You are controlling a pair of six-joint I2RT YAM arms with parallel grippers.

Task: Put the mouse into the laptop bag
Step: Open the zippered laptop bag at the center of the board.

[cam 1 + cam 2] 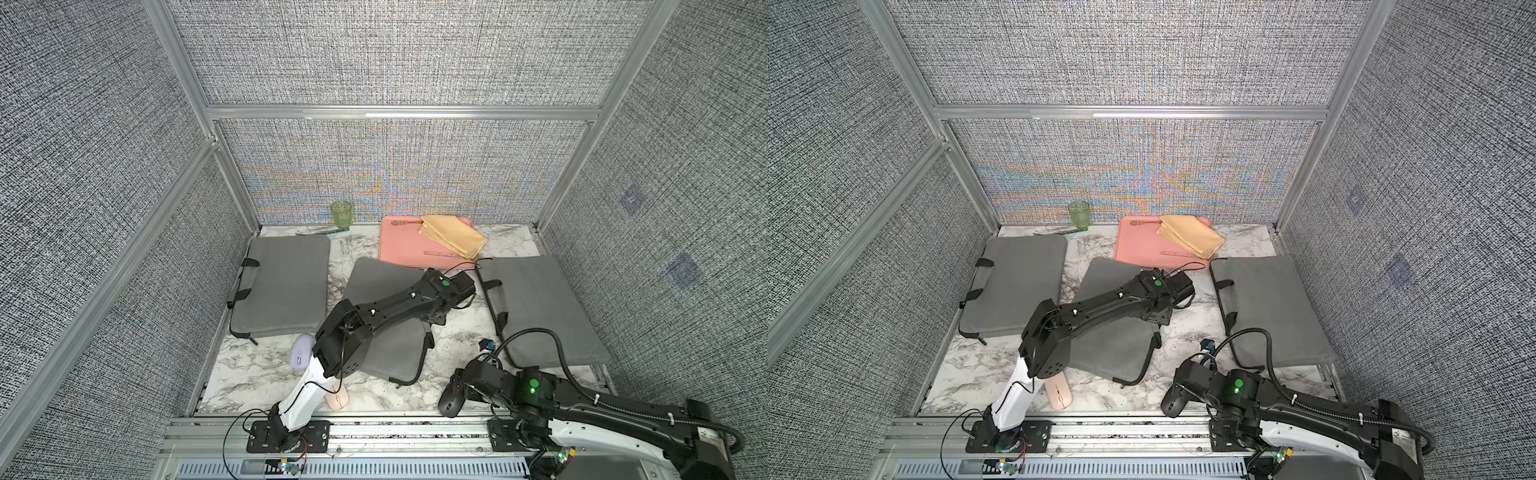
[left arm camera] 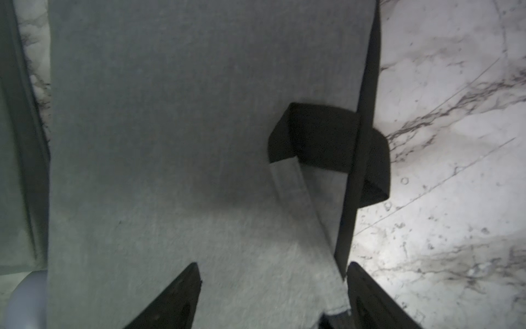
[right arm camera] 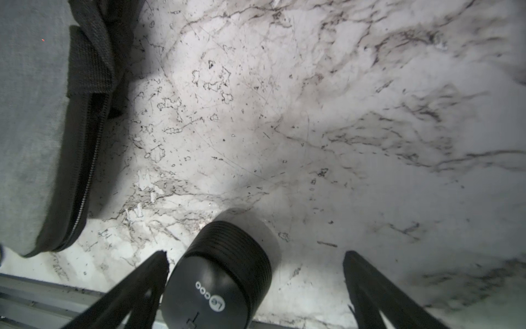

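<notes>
A black mouse [image 3: 219, 282] lies at the table's front edge [image 1: 449, 401]. My right gripper [image 3: 255, 256] is open around it, with the mouse close against one finger [image 3: 148, 279] and a wide gap to the other. My left gripper [image 2: 273, 273] reaches over the middle grey laptop bag [image 1: 382, 286], at the bag's right side by its black handle strap [image 2: 321, 136]. Its jaws stand apart, and the bag's grey cloth and dark zipper edge [image 2: 345, 242] lie between them. In both top views the left wrist hides its fingers.
Two more grey laptop bags lie at the left [image 1: 282, 282] and the right [image 1: 540, 307]. A lavender mouse [image 1: 301, 351] and a pink mouse [image 1: 337, 400] sit by the left arm's base. At the back are a pink tray [image 1: 399, 249], a yellow cloth [image 1: 453, 237] and a green cup [image 1: 341, 214].
</notes>
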